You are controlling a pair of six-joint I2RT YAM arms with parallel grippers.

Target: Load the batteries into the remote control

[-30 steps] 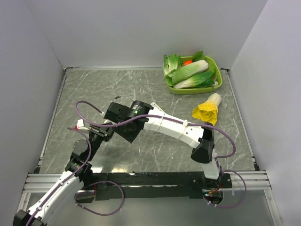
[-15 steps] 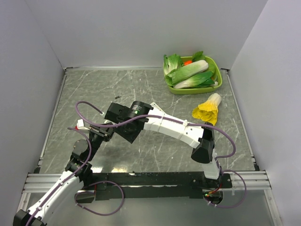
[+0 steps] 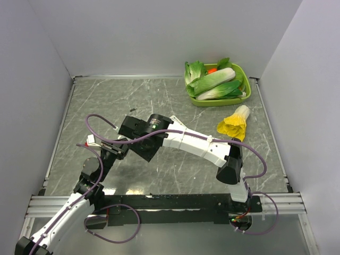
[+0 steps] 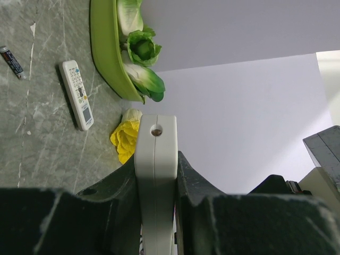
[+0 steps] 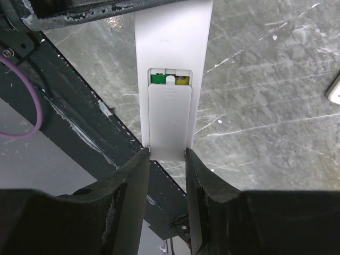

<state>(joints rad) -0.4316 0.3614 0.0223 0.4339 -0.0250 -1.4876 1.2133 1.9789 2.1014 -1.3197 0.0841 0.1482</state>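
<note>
Remote control (image 5: pixel 172 42) braced: left gripper (image 4: pixel 155 180) clamped hard on one end to steady it, right gripper (image 5: pixel 164 156) half-closed, battery cover (image 5: pixel 169 117) just ahead of its fingertips, nearly slid over green batteries (image 5: pixel 156 79).

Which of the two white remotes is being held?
The slim remote, clamped in the left gripper; the wider remote with coloured buttons lies flat on the table.
</note>
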